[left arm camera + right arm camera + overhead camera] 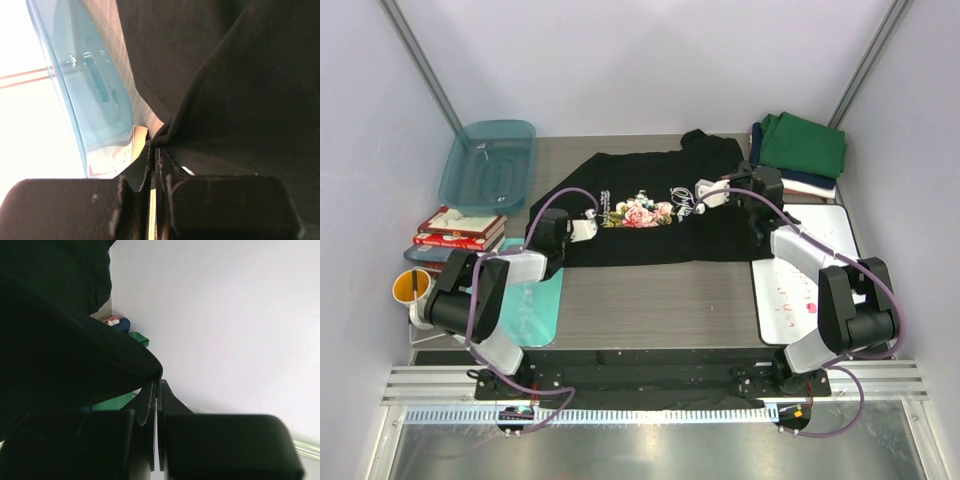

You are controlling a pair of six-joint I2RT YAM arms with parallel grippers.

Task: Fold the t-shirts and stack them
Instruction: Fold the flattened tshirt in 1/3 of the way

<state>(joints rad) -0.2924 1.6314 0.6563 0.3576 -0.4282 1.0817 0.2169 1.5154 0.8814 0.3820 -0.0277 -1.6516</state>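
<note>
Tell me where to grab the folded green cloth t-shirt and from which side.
Pinch the folded green cloth t-shirt at its near edge, coming from the middle of the table: it lies flat atop the pile, and the side wall likely blocks its right.

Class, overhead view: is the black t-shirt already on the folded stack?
No, the black t-shirt lies spread on the table, left of the folded stack.

Both arms reach forward, left hand [588, 228] and right hand [704, 193] apparently pinched closed.
</note>
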